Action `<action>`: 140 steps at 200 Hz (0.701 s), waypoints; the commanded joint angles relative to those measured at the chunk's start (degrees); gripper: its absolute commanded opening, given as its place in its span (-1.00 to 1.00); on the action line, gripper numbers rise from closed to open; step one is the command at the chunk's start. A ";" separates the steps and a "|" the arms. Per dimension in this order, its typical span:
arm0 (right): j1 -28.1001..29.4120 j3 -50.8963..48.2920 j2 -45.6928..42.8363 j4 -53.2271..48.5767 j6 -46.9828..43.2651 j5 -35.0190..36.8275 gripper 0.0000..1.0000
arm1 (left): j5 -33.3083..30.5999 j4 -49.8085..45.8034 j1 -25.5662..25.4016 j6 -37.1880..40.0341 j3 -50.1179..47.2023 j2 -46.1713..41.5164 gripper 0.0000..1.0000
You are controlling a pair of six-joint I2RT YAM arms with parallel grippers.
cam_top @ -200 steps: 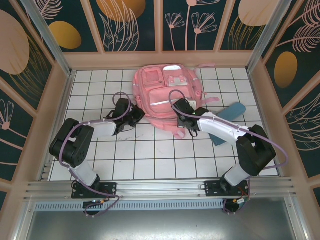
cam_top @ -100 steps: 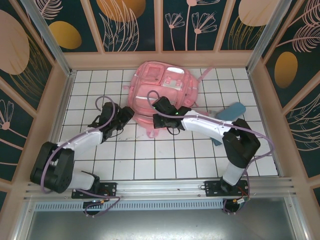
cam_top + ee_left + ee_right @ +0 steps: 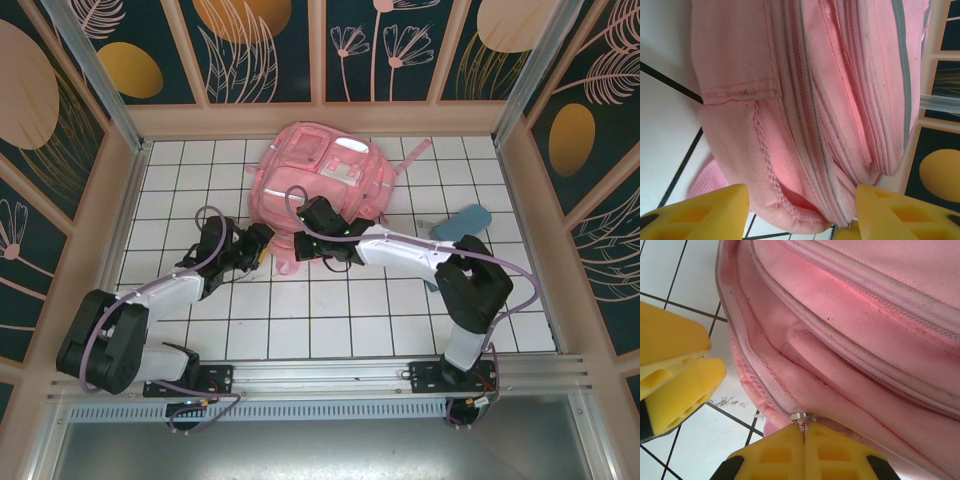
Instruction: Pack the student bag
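"As we read from the left edge, what do you log for the left gripper?"

"Fingers spread, with the near left corner of the student bag lying in the gap. No clamp that I can make out. My guess is that it waits there to brace that corner, so the fabric does not slide when the other arm pulls."

"And the bag itself?"

"Flat on the tiled table, mid-rear, front pockets up, turned a little askew."

"Next over?"

"Right gripper, its arm stretched across to the bag's near edge, just beside the left one. Jaws pressed together on the small metal zipper pull — pinched at the very tips, which suits so thin a tab."

"Zip open or closed?"

"A fold of fabric gapes beside the pull. Whether that is the zip partly run, I cannot tell. Judged step: unzipping, so packing proper is not yet under way."

"Anything further right?"

"Blue pencil case on the tiles, right of the bag and well apart from both grippers — likely what goes in. Risks I'd note: the pull slipping from the tips, or the whole bag dragging if its corner is not held."
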 commanded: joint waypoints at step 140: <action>3.01 0.48 -3.82 1.50 -2.64 -1.06 -1.00 | 1.89 2.46 -2.77 -7.44 5.72 5.77 -0.13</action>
